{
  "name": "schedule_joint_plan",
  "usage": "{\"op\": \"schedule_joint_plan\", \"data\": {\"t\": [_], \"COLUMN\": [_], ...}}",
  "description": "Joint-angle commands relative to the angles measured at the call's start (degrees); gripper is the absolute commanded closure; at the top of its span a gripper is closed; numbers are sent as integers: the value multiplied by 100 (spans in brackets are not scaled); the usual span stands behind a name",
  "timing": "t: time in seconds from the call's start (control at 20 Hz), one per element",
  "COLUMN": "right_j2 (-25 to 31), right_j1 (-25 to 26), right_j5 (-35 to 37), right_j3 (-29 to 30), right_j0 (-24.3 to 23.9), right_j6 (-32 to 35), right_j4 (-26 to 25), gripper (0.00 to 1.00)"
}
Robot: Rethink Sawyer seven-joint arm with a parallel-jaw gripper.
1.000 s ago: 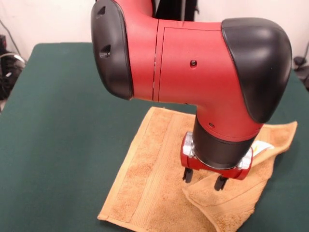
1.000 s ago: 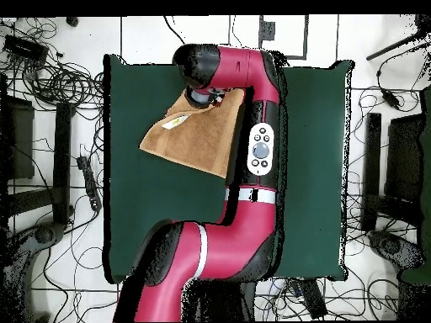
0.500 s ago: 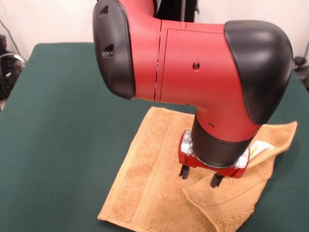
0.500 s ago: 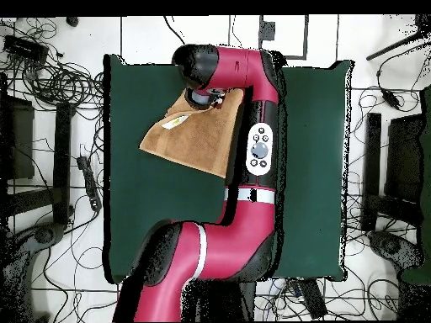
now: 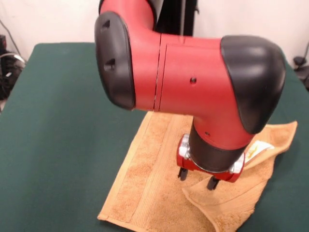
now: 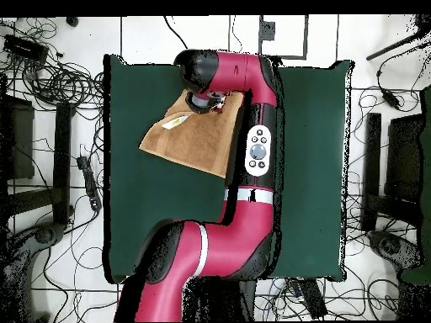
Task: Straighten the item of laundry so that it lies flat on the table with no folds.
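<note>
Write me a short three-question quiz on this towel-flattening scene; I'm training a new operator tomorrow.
1. True or false: the towel lies fully flat on the table.
2. Which towel corner is folded over in the front view: A) near right, B) far left?
3. Is the claw open or shut?

Key:
1. False; one corner is doubled over.
2. A.
3. Open, fingers apart just above the fold's edge.

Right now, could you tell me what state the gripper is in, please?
Gripper: open, holding nothing, its two fingers apart just above the folded flap of the towel.
</note>
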Motion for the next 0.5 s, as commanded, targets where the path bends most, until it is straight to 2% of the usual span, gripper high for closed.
{"op": "schedule_joint_plan", "data": {"t": [0.05, 0.25, 0.5], "right_j2": [910, 1024, 1207], "right_j1": [354, 378, 413], "right_j5": [-345, -542, -580], "right_j3": [545, 574, 484], "right_j0": [62, 30, -15], "right_j6": [1633, 1506, 1474], "right_j4": [29, 78, -120], "gripper": [0, 0, 0]}}
